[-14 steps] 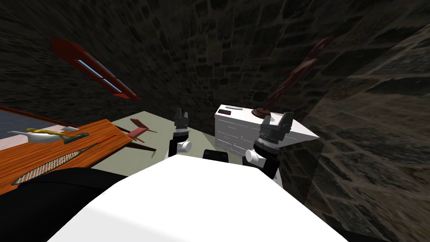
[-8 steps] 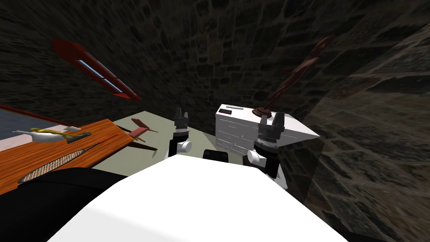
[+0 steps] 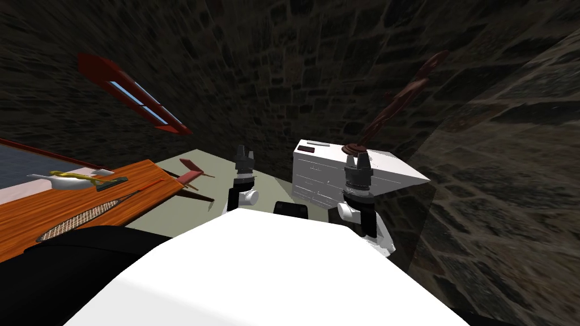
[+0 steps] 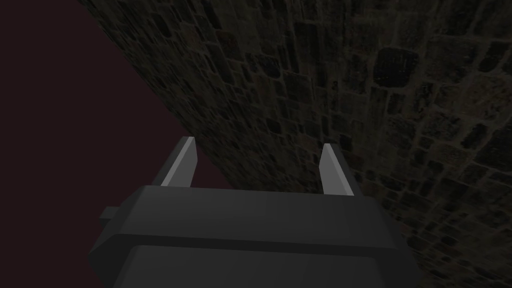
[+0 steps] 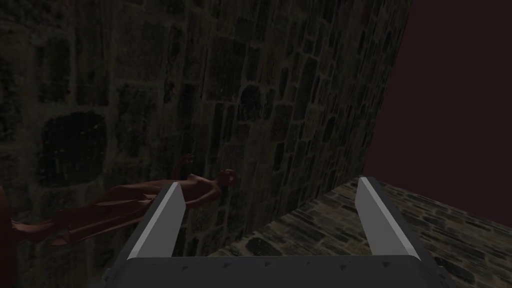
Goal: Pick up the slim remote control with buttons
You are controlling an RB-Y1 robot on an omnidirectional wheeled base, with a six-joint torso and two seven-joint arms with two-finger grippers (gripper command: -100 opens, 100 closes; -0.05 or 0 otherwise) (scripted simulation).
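The left pincer [image 3: 244,151] and right pincer [image 3: 358,160] are dark boxes, each with two thin, light grey blade fingers [image 5: 160,220]. Behind them come dark ribbed wrists, then white cylindrical joints.

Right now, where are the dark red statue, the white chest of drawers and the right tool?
dark red statue [image 3: 354,150]: head view, on its round base.
white chest of drawers [image 3: 317,175]: head view, on the drawer front.
right tool [image 3: 358,160]: head view, midway between its fingertips.

Your head camera looks steeply down at the dresser [image 3: 317,175]; right wrist camera shares its statue [image 5: 120,200]; left faces wall [image 4: 350,75].
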